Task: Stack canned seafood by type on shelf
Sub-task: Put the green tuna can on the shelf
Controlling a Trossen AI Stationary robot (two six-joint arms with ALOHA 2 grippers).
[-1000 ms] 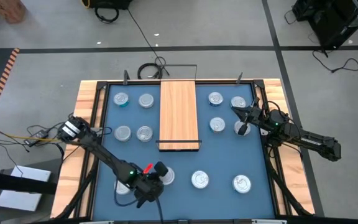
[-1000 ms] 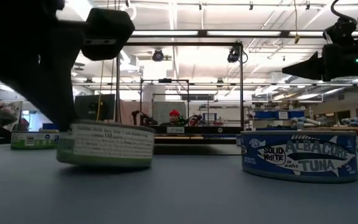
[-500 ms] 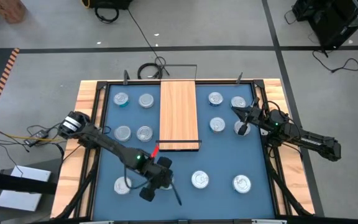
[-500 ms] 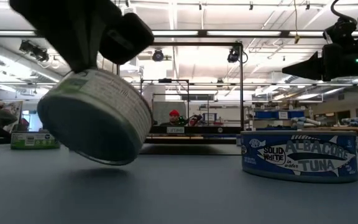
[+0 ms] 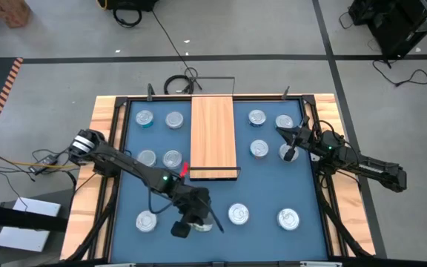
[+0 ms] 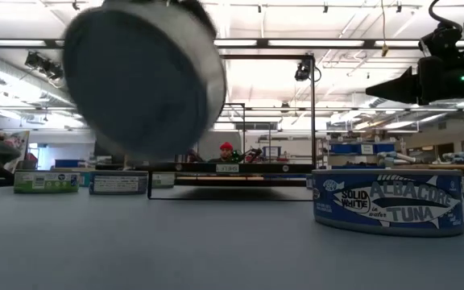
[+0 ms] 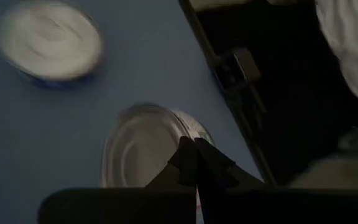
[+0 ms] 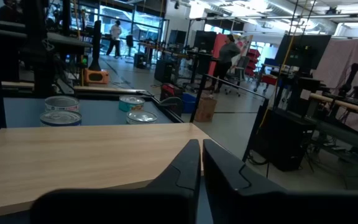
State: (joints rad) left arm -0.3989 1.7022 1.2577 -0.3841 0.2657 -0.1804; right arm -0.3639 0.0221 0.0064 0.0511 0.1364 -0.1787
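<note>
Over on the left side of the blue bench [image 5: 258, 185], five tins [image 5: 147, 158] sit flat and apart, none yet on the shelf [image 5: 213, 133], whose light-wood top is bare. Just nearer than the shelf's near end, the left arm's fingers [image 7: 182, 165] are pinched fully together, apparently on the thin edge of the held tin [image 6: 143, 76]. The low view shows that tin lifted clear of the bench and tipped so that a flat end faces the camera. Such a tin is likely stiff and dense for its size, with smooth metal that can slip or swing when nipped only at the edge. Judging by that, a hold across the round side wall would be steadier, and it should be levelled before it is set down. Right of the shelf, six more tins lie scattered, among them a blue-sided tuna tin [image 6: 389, 201]. Farthest right, the right arm's fingers [image 8: 185, 168] hang over the far-right tins, pointing toward the shelf, all but closed and holding nothing.
</note>
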